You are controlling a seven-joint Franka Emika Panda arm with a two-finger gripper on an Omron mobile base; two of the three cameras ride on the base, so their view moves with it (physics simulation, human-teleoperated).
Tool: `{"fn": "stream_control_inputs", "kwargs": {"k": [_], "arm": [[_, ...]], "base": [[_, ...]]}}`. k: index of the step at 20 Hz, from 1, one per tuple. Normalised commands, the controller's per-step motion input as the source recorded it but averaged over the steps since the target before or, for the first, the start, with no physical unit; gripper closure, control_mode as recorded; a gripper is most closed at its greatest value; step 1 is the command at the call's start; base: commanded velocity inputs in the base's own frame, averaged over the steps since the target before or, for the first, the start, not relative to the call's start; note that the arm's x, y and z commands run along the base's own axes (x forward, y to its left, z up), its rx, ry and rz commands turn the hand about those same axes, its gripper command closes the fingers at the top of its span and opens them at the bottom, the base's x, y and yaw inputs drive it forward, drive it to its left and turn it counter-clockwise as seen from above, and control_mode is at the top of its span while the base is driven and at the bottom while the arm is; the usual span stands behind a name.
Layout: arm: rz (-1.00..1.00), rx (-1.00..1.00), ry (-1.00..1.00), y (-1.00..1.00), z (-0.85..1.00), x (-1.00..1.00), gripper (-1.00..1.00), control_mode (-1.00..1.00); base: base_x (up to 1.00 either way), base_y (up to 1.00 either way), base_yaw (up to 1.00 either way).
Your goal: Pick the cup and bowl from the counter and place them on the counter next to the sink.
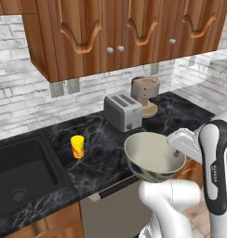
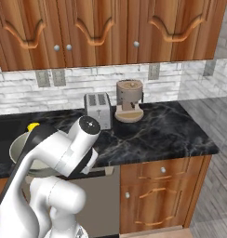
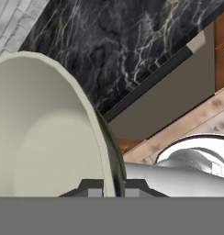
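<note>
Bowl (image 1: 154, 156): wide, dark greenish outside, pale inside, nothing in it. It is off the bench (image 1: 106, 144), lifted above the near edge, slightly tilted. In the hand view the bowl's rim (image 3: 102, 151) runs down between the two dark fingertips, one on the inner wall and one on the outer, so the hand (image 3: 114, 193) is clenched on the bowl's right rim. In the left base view the white wrist meets that rim on its right side.

Cup (image 1: 77, 147): small, yellow, orange-red mark on its side, upright on the bench, left of the bowl and just right of the sink (image 1: 22, 169). Contents cannot be seen.

Sink basin: black, round drain, nothing in it.

Far side of bench: toaster (image 1: 123, 112), with a coffee machine (image 1: 145, 95) just to its right.
</note>
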Motion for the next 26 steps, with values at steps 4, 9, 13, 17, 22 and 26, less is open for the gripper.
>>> {"fn": "stream_control_inputs", "kwargs": {"k": [4, 9, 13, 17, 22, 26], "arm": [[-0.06, 0.00, 0.00, 0.30, -0.14, 0.33, 1.00, -1.00], [-0.07, 0.00, 0.04, 0.28, -0.06, 0.30, 1.00, -1.00], [-0.06, 0.00, 0.00, 0.15, -0.20, 0.39, 1.00, -1.00], [-0.01, 0.02, -0.02, 0.00, -0.27, 0.35, 1.00, -1.00], [0.00, -0.01, -0.05, 0.11, -0.14, 0.32, 1.00, -1.00], [0.00, 0.00, 0.00, 0.33, -0.15, 0.29, 1.00, -1.00]], "base": [[0.00, 0.00, 0.00], [0.00, 0.00, 0.00], [0.00, 0.00, 0.00], [0.00, 0.00, 0.00], [0.00, 0.00, 0.00], [0.00, 0.00, 0.00]]}}
